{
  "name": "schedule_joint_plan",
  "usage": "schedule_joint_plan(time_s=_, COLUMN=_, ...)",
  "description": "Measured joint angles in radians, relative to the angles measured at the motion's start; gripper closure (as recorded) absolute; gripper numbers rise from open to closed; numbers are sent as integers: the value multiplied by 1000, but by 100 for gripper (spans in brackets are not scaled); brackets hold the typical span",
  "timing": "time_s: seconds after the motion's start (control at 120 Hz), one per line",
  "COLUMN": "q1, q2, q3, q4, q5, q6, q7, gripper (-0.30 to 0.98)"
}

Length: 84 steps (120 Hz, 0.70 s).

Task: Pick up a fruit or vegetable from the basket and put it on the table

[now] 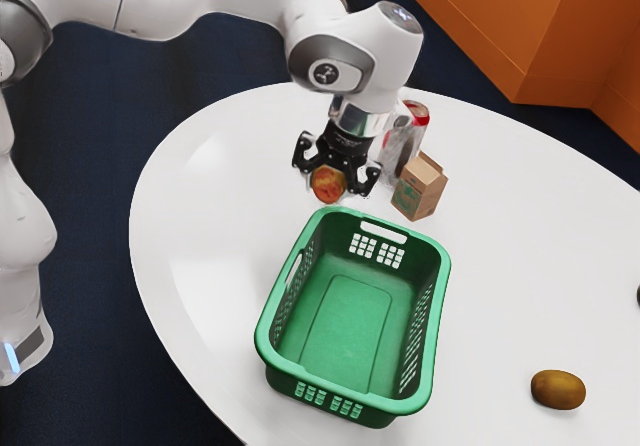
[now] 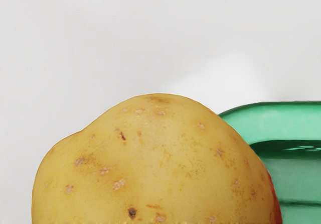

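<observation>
Nearest the camera stands the green basket point(image 1: 385, 413), upright; its near corner at the exterior view's left lies close to the table's point(image 1: 195, 286) curved edge, leaving narrow clearance. The brown oval fruit point(image 1: 557, 390) rests on the tabletop toward the exterior view's right, well apart from the basket, with open surface between. More open surface borders the basket's long side at the exterior view's left. A dark object point(image 1: 638, 295) is cut off at that view's right border; I cannot identify it.

Just beyond the basket's far rim, I find my gripper point(image 1: 334, 179) grasping the mottled yellow-and-red item point(image 1: 328, 184), the task's thing, outside the basket. The jaws stand partly apart, one on each side of it. In the wrist view the item's lower part is cut off, and it hides part of the basket's rim. Its skin is speckled like a potato's; I cannot confirm the kind, nor judge the clearance beneath it.

Farther back, the brown carton point(image 1: 420, 188) stands near the gripper, partly covering the red-topped container point(image 1: 417, 116), whose outline is hard to read. Beyond the table's far edge is the orange cabinet point(image 1: 520, 31), cut off by the frame.
</observation>
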Motion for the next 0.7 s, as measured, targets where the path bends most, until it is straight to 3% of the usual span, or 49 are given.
schedule_joint_plan(time_s=0.25, q1=31, q2=-6, q3=153, q4=-25, q5=-21, q6=-45, q7=85, gripper=35)
schedule_joint_plan(time_s=0.392, q1=31, q2=-5, q3=176, q4=-27, q5=-24, q6=-60, q7=129, gripper=35)
schedule_joint_plan(time_s=0.517, q1=30, q2=-5, q3=219, q4=-26, q5=-43, q6=-66, q7=156, gripper=15)
schedule_joint_plan(time_s=0.7, q1=25, q2=12, q3=249, q4=-12, q5=-58, q6=-87, q7=190, gripper=4)
